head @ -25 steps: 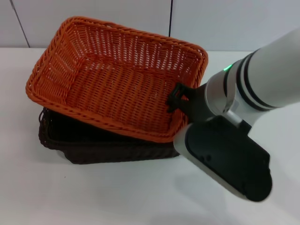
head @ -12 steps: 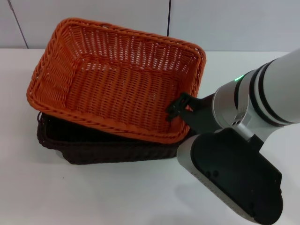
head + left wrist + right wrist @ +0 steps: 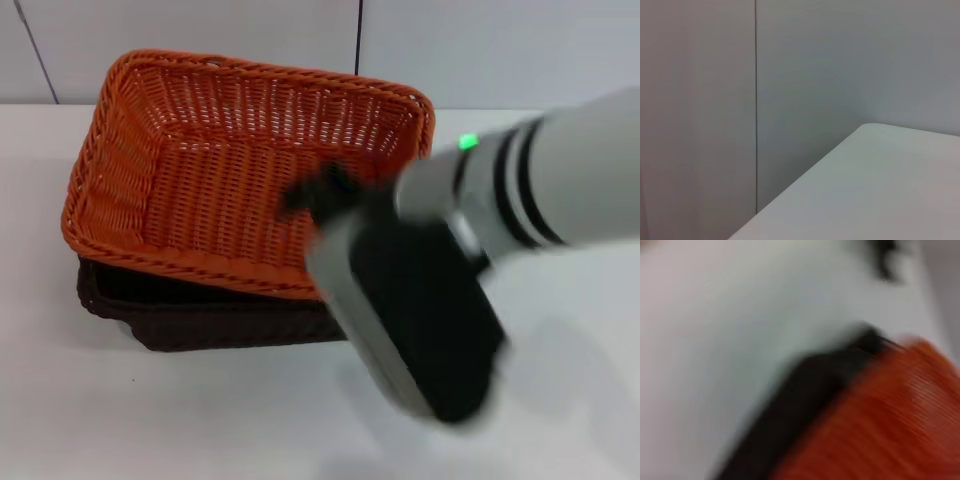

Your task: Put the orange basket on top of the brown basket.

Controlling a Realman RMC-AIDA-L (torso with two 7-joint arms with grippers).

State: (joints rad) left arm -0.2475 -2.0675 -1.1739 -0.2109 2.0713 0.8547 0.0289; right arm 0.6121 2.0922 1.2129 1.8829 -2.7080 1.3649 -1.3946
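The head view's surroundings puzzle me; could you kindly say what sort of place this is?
Probably a robot test bench or lab: a plain white table against pale grey wall panels, bearing only a bright-orange woven wicker basket on a dark brown woven wicker basket, with the right gripper over them.

White table with 2 stacked baskets

The white table [image 3: 150,420] carries the brown basket [image 3: 200,318], which sits directly on its surface toward the left. The orange basket [image 3: 200,170] rests on top of the brown one, not on the table itself, tilted and skewed a little.
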